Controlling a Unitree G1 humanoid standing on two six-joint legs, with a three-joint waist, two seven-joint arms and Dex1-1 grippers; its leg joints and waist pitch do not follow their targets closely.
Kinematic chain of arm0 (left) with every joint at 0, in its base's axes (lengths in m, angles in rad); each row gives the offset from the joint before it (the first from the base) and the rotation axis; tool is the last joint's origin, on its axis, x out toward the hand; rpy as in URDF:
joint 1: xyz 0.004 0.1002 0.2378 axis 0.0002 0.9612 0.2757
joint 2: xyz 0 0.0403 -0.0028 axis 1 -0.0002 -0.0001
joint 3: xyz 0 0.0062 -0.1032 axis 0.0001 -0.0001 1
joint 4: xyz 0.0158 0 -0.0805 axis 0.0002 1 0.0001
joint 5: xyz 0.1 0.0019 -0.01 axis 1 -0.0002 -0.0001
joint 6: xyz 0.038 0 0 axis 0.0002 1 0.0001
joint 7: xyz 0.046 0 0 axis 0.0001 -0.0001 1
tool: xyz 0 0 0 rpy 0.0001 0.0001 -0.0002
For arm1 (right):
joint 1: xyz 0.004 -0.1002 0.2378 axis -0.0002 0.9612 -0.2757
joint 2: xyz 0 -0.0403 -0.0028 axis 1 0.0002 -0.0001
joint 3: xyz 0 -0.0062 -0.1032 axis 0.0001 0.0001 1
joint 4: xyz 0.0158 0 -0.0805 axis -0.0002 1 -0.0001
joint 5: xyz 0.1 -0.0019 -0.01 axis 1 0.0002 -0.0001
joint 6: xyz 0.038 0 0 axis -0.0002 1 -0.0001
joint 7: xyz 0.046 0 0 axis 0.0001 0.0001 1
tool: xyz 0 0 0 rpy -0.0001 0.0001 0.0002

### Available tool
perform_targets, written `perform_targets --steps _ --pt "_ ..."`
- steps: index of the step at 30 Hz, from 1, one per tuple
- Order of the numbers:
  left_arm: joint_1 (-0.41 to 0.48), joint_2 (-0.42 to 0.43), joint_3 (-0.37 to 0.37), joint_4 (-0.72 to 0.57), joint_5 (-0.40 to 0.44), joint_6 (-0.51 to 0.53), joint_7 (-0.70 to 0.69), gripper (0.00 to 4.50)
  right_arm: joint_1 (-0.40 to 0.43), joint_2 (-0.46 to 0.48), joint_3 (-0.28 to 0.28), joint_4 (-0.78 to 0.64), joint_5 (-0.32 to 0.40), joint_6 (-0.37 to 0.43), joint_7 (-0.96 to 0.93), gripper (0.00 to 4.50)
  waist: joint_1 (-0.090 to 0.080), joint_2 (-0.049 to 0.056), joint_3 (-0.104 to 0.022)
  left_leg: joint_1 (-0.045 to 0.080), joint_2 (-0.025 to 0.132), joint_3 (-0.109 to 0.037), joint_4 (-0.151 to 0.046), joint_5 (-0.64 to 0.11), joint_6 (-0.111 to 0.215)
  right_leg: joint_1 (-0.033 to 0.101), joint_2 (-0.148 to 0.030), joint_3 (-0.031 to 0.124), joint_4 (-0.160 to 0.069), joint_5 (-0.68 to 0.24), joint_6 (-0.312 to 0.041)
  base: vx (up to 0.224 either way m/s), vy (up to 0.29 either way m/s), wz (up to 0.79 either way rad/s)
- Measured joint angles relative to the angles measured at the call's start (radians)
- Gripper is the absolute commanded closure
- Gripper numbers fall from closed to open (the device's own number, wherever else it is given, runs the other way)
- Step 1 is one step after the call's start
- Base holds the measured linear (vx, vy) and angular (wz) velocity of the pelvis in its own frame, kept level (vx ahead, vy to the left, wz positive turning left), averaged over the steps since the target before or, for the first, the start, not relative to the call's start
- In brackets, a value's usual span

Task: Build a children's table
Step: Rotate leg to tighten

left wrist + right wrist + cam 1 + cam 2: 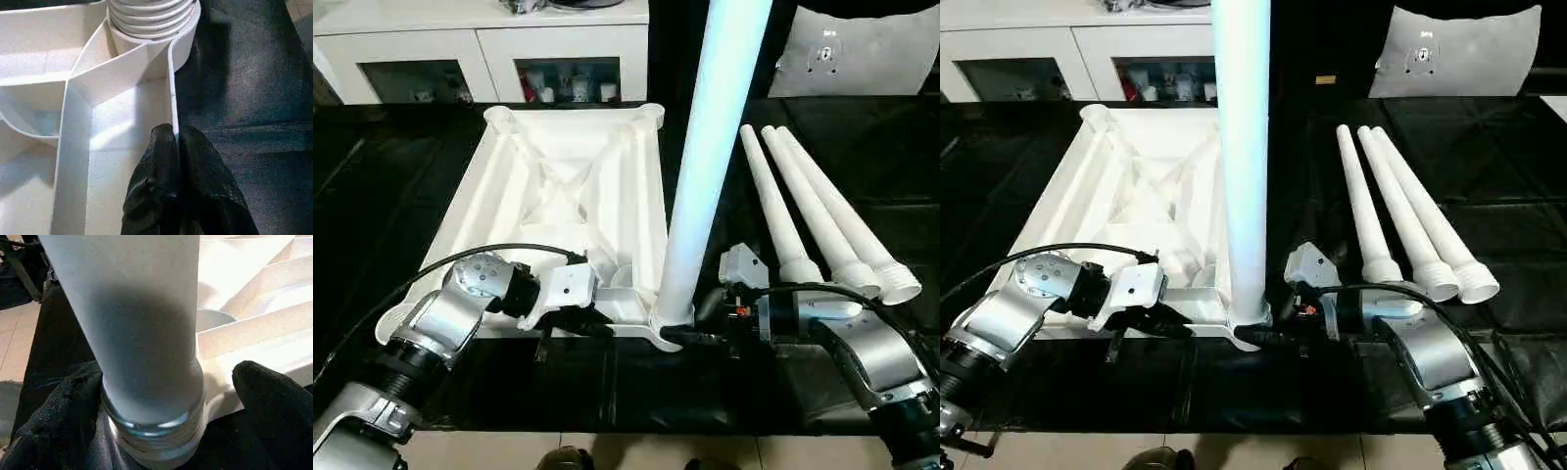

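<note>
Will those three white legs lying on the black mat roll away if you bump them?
Probably, but not straight. The three loose legs are round and smooth, so a nudge would likely roll them. They taper, so they'd likely curve. They look stiff, and probably light, being hollow at the wide end.

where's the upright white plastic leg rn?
Head views: the upright white tapered leg stands in the upturned white tabletop's near right corner socket, between the right gripper's open fingers.

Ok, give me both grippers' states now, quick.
Left gripper: shut, pinching the tabletop's rim.
Right gripper: open, fingers either side of the standing leg.
</note>
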Motion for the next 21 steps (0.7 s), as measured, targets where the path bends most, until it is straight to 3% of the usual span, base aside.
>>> perform_targets --steps 14,21 --pt "-0.013 -0.004 -0.002 0.040 0.004 -0.046 -0.004 4.50 -0.057 0.019 0.025 0.078 0.005 -0.015 0.075 1.54 0.000 0.000 0.000 0.000 0.002 0.000 0.004 -0.001 -0.001 0.000 0.001 0.000 0.004 0.000 0.000 0.000 0.000 0.00" --pt "-0.013 -0.002 -0.002 0.044 0.004 -0.057 -0.005 4.50 -0.077 0.020 0.035 0.101 0.001 -0.024 0.095 1.73 -0.001 -0.001 0.000 0.001 0.002 0.000 0.004 -0.001 -0.001 0.000 0.001 0.000 0.004 0.000 0.000 0.000 0.000 0.00"
